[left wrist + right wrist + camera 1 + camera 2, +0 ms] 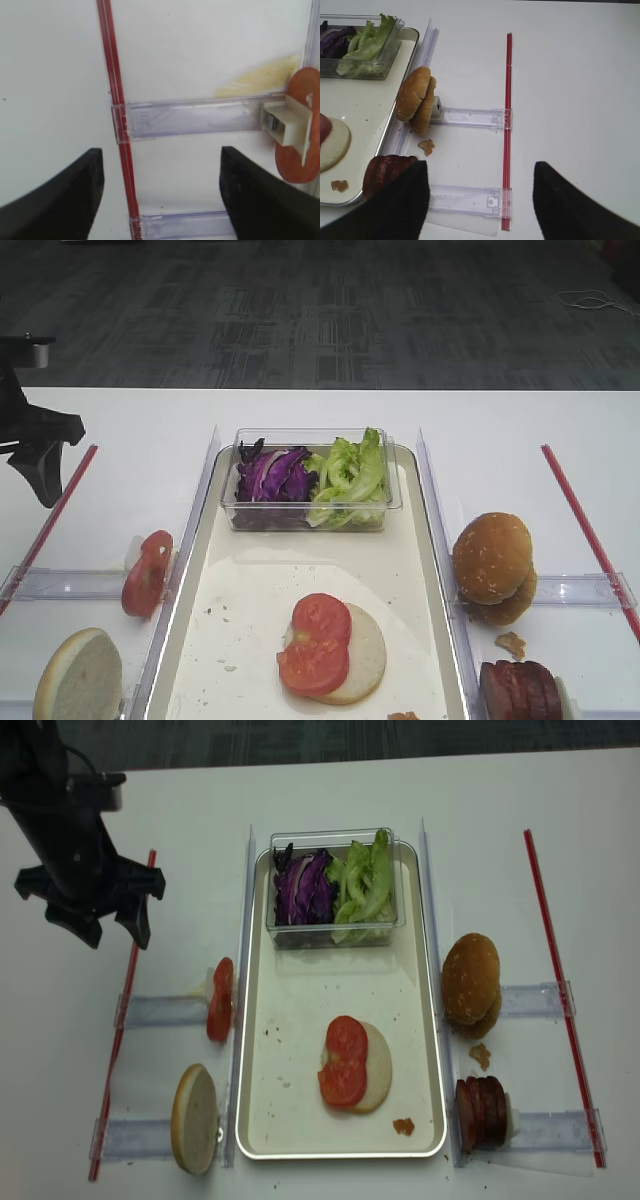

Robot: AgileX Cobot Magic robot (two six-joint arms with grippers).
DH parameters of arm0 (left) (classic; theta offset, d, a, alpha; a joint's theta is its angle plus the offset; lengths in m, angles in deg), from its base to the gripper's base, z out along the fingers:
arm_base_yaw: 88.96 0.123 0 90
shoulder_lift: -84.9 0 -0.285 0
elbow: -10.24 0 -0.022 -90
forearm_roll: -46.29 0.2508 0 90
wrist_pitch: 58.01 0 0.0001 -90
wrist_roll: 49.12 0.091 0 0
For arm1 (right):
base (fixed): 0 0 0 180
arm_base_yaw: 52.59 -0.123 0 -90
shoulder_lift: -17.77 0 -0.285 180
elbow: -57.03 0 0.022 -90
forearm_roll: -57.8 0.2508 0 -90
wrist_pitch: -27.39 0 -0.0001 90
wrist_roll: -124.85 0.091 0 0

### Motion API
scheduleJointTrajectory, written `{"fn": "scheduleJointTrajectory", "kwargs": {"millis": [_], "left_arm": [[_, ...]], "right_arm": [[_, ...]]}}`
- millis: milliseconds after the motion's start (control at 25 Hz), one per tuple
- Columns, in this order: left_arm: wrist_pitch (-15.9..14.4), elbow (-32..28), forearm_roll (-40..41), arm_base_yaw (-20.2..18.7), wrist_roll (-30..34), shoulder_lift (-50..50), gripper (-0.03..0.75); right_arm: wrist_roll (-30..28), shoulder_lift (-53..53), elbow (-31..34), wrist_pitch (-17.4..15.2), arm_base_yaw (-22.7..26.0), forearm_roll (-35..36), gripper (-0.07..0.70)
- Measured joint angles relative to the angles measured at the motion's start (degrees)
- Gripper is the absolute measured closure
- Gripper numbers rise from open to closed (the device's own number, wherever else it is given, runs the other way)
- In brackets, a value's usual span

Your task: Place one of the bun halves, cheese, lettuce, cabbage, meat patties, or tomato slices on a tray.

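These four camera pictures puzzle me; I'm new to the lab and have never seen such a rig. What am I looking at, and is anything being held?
It is a two-armed robot at a white table. Two pictures look down from above; the other two come from cameras on each arm's wrist, so the dark shapes at their lower edge are gripper fingers.

In the middle lies the tray. On it is a pale bun half topped with tomato slices, and a clear box holding purple cabbage and green lettuce.

Left of the tray, more tomato slices and another bun half stand on edge in clear racks. On the right are seeded buns and meat patties.

The left gripper hangs open and empty over the table. The right gripper, visible only from its wrist camera, is open and empty too.
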Motion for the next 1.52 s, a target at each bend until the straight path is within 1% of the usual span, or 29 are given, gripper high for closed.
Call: {"fn": "scheduleJointTrajectory", "kwargs": {"millis": [200, 440, 720, 960, 1280, 1520], "left_arm": [[-0.1, -1.1, 0.0, 0.0, 0.1, 0.3, 0.248], [-0.1, -5.1, 0.0, 0.0, 0.5, 5.3, 0.247], [-0.1, -13.6, -1.6, 0.0, 0.7, 11.5, 0.247], [-0.1, -22.2, -2.0, 0.0, 0.9, 20.3, 0.247], [-0.1, -29.2, -3.6, 0.0, 1.0, 32.1, 0.247], [0.0, -36.1, -4.2, 0.0, 1.0, 39.9, 0.247]], "right_arm": [[0.0, 0.0, 0.0, 0.0, 0.0, 0.0, 0.164], [0.0, 0.0, 0.0, 0.0, 0.0, 0.0, 0.164], [0.0, 0.0, 0.0, 0.0, 0.0, 0.0, 0.164], [-0.1, 0.0, 0.0, 0.0, 0.0, 0.0, 0.164], [-0.1, 0.0, 0.0, 0.0, 0.0, 0.0, 0.164], [-0.1, 0.0, 0.0, 0.0, 0.0, 0.0, 0.164]]}}
